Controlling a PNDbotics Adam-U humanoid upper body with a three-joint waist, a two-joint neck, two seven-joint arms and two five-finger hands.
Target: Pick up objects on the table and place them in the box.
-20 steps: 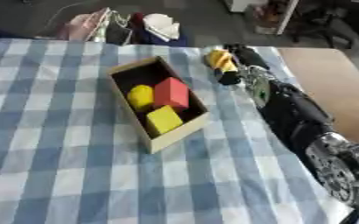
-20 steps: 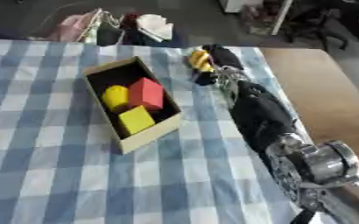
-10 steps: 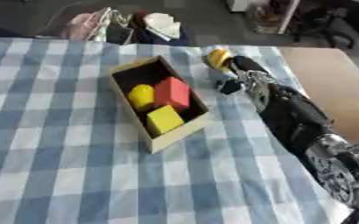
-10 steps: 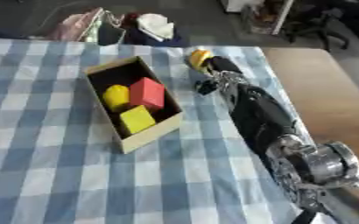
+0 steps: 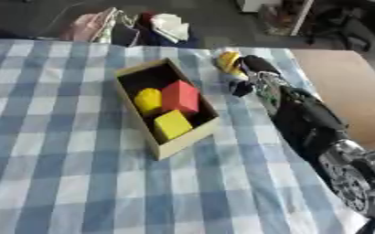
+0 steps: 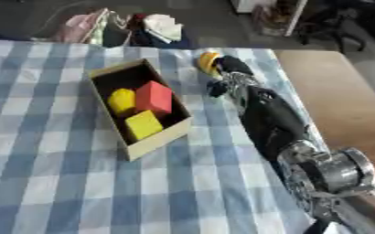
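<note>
Right robot hand (image 5: 247,73) stretched out over far right part of surface (image 5: 55,183), blue-white checked cloth. Fingers open at yellow object (image 5: 227,61), which sits just beyond box, near far edge. Open cardboard box (image 5: 163,149) at centre, set askew. Inside: red block (image 5: 180,96), yellow rounded piece (image 5: 148,99) touching its left side, yellow cube (image 5: 171,124) nearer the camera. Left robot hand out of view. Heap of clothes (image 5: 131,28) beyond surface.
</note>
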